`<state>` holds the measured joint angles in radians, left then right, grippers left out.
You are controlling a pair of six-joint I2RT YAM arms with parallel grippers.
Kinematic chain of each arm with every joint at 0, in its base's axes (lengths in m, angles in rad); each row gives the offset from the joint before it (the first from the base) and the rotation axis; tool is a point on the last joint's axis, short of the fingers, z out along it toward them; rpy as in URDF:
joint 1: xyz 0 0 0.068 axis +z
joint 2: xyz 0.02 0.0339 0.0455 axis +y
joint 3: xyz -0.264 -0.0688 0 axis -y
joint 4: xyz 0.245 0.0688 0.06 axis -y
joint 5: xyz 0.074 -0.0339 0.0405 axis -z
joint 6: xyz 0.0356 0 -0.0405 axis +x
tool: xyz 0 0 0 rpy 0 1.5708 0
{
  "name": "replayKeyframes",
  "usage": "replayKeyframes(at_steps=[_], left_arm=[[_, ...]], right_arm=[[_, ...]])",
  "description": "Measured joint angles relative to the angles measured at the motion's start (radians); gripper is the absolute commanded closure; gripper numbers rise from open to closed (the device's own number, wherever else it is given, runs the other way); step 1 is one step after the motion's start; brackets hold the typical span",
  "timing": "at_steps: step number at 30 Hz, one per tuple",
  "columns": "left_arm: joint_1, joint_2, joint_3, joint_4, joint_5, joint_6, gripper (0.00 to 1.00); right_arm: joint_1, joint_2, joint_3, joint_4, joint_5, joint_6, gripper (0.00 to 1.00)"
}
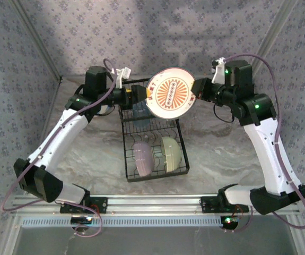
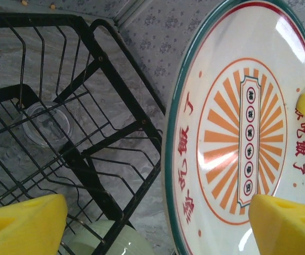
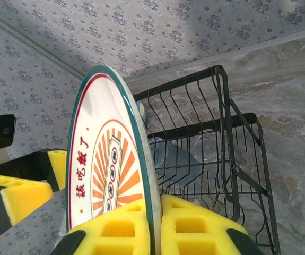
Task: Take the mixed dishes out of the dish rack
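The cream plate with the orange centre pattern hangs on edge above the far end of the black dish rack. My right gripper is shut on its right rim, and in the right wrist view the yellow pads pinch that rim of the plate. My left gripper is open and straddles the plate's left rim, its fingers wide on either side. In the rack stand a lavender bowl, a pale yellow-green bowl and a translucent blue cup.
The rack sits mid-table between the two arms, on a marbled top. Patterned walls close in at the back and both sides. A clear cup lies in the rack's far section.
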<state>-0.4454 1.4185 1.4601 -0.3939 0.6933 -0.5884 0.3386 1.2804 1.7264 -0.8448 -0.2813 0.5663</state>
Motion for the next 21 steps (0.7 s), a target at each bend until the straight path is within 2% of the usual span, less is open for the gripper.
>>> replayKeyframes(at_steps=[6, 12, 21], left_arm=[[0.000, 0.006, 0.003, 0.002, 0.002, -0.016, 0.24], [0.000, 0.013, 0.004, 0.016, 0.024, -0.049, 0.39], [0.000, 0.021, 0.006, 0.040, 0.044, -0.093, 0.66]], right_arm=[[-0.019, 0.000, -0.031, 0.036, -0.052, 0.026, 1.00], [-0.023, 0.000, -0.049, 0.066, -0.085, 0.053, 1.00], [-0.027, -0.002, -0.069, 0.105, -0.110, 0.078, 1.00]])
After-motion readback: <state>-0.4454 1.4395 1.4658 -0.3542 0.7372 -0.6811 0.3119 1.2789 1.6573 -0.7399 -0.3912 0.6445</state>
